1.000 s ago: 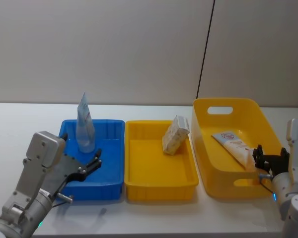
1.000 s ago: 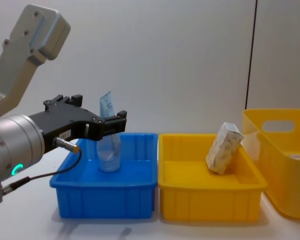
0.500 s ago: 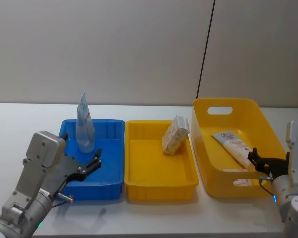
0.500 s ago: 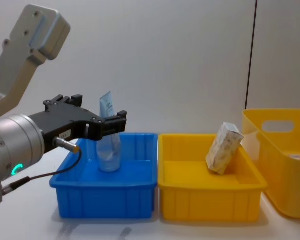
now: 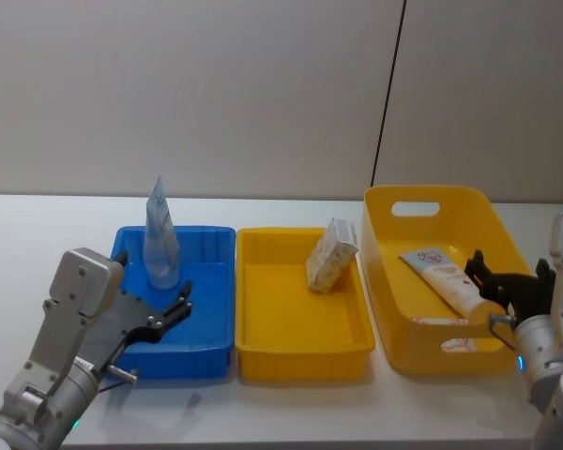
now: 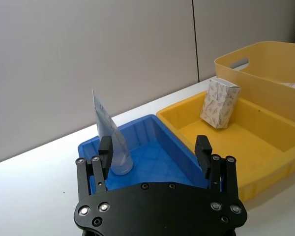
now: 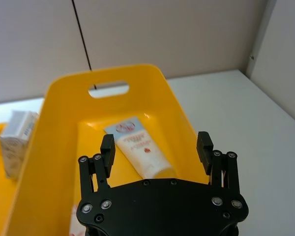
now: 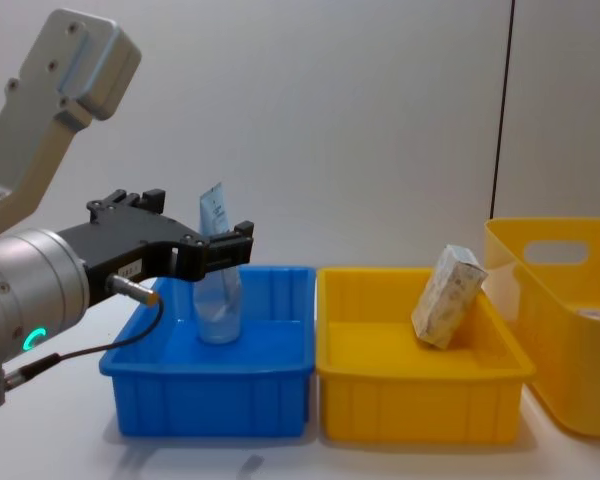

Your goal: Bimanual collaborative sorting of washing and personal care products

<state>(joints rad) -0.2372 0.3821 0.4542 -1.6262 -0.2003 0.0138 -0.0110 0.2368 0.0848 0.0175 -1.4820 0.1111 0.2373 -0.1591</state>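
Sorting appears nearly complete: clear tube [image 5: 159,239] stands in blue bin [image 5: 211,328], carton [image 5: 330,255] leans in yellow tray [image 5: 300,352], logo tube [image 5: 441,277] lies in yellow basket [image 5: 394,272], while left gripper [image 5: 174,314] and right gripper [image 5: 507,281] hover spread, empty.

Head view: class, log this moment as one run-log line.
left gripper: open, over blue bin | right gripper: open, over cream tube
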